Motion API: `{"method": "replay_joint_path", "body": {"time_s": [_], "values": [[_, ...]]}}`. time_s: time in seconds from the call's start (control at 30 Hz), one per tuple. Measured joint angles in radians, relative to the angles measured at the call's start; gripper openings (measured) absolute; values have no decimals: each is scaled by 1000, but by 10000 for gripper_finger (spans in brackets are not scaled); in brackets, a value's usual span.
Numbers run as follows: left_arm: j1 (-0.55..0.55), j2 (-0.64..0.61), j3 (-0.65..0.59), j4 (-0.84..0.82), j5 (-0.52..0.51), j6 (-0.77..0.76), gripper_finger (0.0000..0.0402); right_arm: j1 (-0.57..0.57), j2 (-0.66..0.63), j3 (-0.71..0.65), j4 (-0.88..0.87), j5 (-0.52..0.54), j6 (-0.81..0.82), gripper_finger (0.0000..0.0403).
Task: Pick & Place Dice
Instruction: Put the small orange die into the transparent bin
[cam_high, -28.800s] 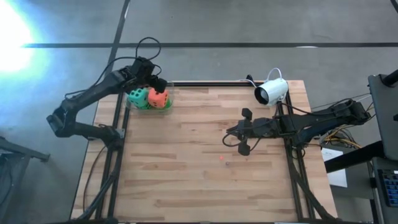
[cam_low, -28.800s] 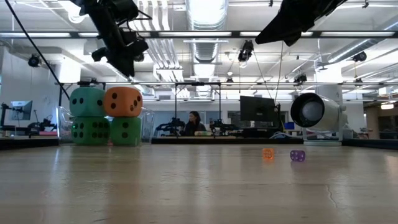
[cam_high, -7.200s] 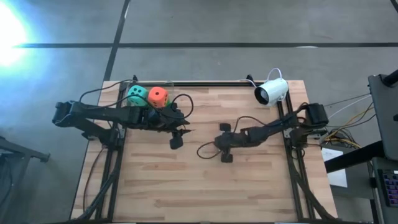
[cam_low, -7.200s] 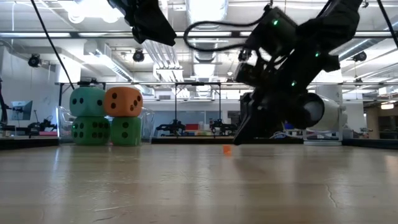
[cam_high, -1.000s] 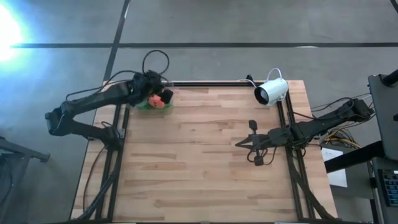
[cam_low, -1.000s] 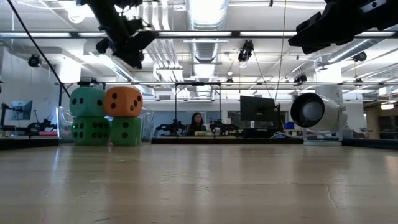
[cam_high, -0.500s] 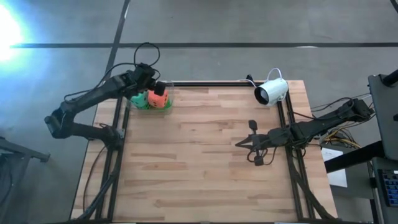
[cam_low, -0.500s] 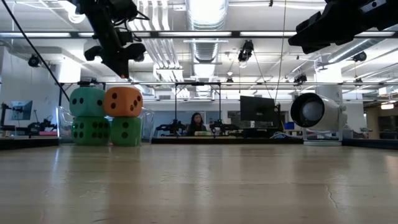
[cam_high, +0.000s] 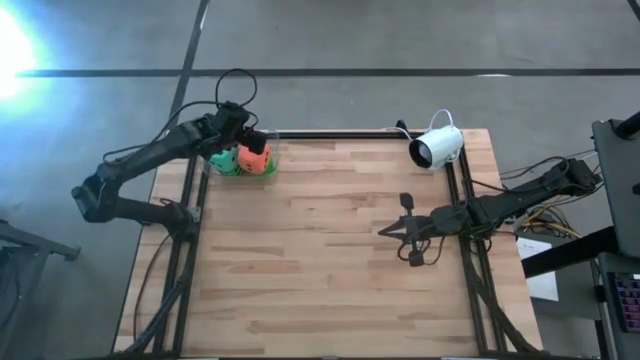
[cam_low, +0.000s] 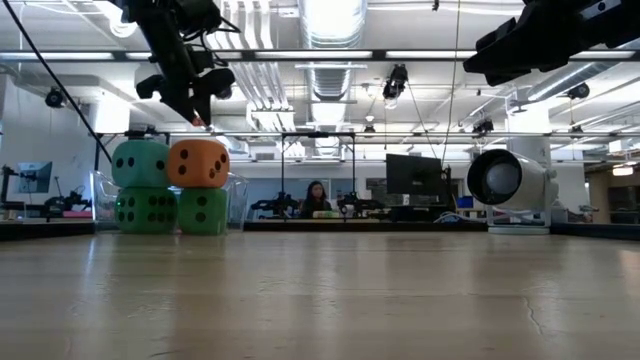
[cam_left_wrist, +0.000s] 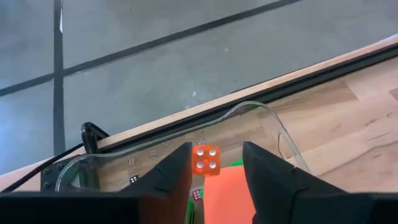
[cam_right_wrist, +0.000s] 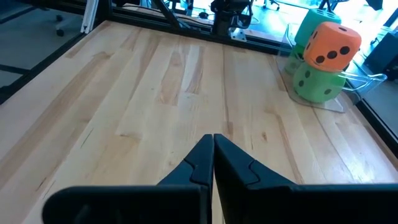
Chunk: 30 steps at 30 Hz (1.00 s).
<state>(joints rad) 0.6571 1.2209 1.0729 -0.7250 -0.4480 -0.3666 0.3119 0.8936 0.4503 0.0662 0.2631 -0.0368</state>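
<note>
1. While the left hand (cam_high: 255, 140) is hovering directly above the tray (cam_left_wrist: 273, 121), its fingers (cam_left_wrist: 171, 177) are standing apart, with a tiny die (cam_left_wrist: 205, 160) sitting between them; it looks loose rather than pinched, though I cannot tell whether it is touching one finger.
2. The four dice are resting in the tray in two tiers: the teal die (cam_low: 140, 163) and the orange die (cam_low: 198, 163) are sitting on the two green dice (cam_low: 146, 210).
3. The relation that matters: the tiny die is hanging straight over the tray, just above the orange die's top face, so it is probably going to land on the stack or beside it inside the tray wall.
4. The dice are cubes, so no long axis is governing the approach.
5. The right hand (cam_high: 412, 240) is waiting over the counter (cam_high: 330, 290), well apart from the tray, with its fingers pressed together and gripping nothing.
6. The left hand is far nearer the tray, so any coming move there is looking like its job.
</note>
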Motion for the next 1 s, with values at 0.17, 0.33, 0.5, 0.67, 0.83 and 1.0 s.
{"method": "replay_joint_path", "body": {"time_s": [0.17,0.33,0.5,0.67,0.83,1.0], "values": [[0,0,0,-3,0,42,172,0,0,0,0,0,1,8],[3,0,0,-3,-1,33,145,0,0,0,0,0,1,8],[4,0,0,-5,-4,63,76,0,0,0,0,0,3,8],[4,0,0,-16,-4,41,69,0,0,0,0,0,3,8],[6,0,0,-40,-3,-29,126,0,0,0,0,0,3,8],[15,1,0,-75,51,-86,178,0,0,0,3,0,3,8]]}}
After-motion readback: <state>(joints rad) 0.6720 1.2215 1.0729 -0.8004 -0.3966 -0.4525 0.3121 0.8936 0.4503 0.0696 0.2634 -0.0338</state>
